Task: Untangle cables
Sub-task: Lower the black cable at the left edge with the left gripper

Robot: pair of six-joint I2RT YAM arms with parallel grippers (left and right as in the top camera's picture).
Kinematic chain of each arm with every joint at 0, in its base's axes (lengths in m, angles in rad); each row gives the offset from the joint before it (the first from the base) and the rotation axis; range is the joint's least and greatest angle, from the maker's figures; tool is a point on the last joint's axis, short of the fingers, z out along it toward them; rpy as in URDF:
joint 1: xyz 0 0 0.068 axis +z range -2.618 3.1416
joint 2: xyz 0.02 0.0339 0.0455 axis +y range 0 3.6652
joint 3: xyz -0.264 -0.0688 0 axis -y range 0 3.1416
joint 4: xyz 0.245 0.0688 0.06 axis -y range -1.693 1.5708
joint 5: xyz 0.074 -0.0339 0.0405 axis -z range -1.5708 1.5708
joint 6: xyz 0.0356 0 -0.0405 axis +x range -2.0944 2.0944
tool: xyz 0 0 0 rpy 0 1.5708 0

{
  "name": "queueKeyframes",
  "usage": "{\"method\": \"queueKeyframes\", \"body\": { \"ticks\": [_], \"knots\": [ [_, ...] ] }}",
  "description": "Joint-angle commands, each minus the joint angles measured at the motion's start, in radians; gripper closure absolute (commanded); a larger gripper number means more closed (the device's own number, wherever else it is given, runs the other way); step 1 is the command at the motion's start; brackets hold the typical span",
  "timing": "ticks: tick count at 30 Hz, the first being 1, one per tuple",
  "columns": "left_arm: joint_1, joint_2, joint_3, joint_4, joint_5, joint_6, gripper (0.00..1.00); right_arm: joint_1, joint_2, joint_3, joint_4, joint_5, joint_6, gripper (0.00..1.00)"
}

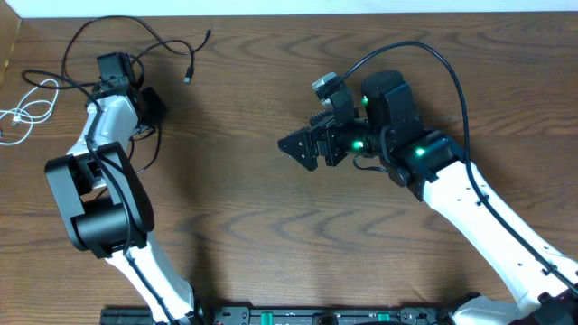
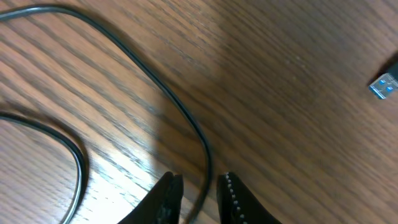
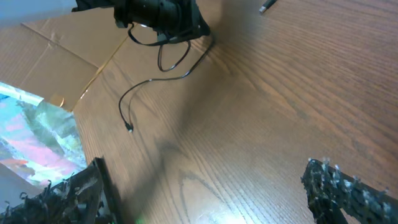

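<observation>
Two thin black cables lie in loose loops at the table's far left, around my left arm. One black cable (image 1: pixel 167 43) ends in a plug (image 1: pixel 207 35); the other ends in a plug (image 1: pixel 188 76) with a blue insert (image 2: pixel 385 84). A white cable (image 1: pixel 27 108) lies coiled at the left edge, apart from them. My left gripper (image 1: pixel 152 106) is slightly open, and a black cable (image 2: pixel 180 112) runs between its fingertips (image 2: pixel 200 193). A second black strand (image 2: pixel 76 158) curves to its left. My right gripper (image 1: pixel 302 149) is wide open and empty (image 3: pixel 211 193) over mid-table.
The right wrist view shows my left arm (image 3: pixel 161 15) far off, with a black cable (image 3: pixel 180 74) trailing from it to a small plug (image 3: pixel 129 127). Cardboard (image 3: pixel 56 50) and a colourful sheet (image 3: pixel 37 137) lie beyond the table's left edge.
</observation>
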Motion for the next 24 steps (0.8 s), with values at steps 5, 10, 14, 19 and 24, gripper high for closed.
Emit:
{"method": "queueKeyframes", "body": {
  "ticks": [5, 10, 14, 19, 24],
  "knots": [
    [0.005, -0.155, 0.009, -0.020, -0.039, -0.064, 0.25, 0.000, -0.017, 0.004, -0.020, 0.001, -0.009, 0.01],
    [0.011, -0.307, 0.008, -0.190, -0.043, -0.342, 0.16, 0.000, -0.017, 0.004, -0.023, 0.001, -0.009, 0.01],
    [0.039, -0.322, -0.013, -0.357, -0.048, -0.584, 0.05, 0.000, -0.017, 0.004, -0.033, 0.000, -0.008, 0.01],
    [0.098, -0.294, -0.111, -0.364, -0.164, -0.705, 0.05, 0.000, -0.017, 0.004, -0.066, 0.000, -0.008, 0.01],
    [0.201, -0.269, -0.212, -0.362, -0.170, -0.951, 0.04, 0.000, -0.017, 0.004, -0.080, 0.001, -0.009, 0.01]
  ]
}}
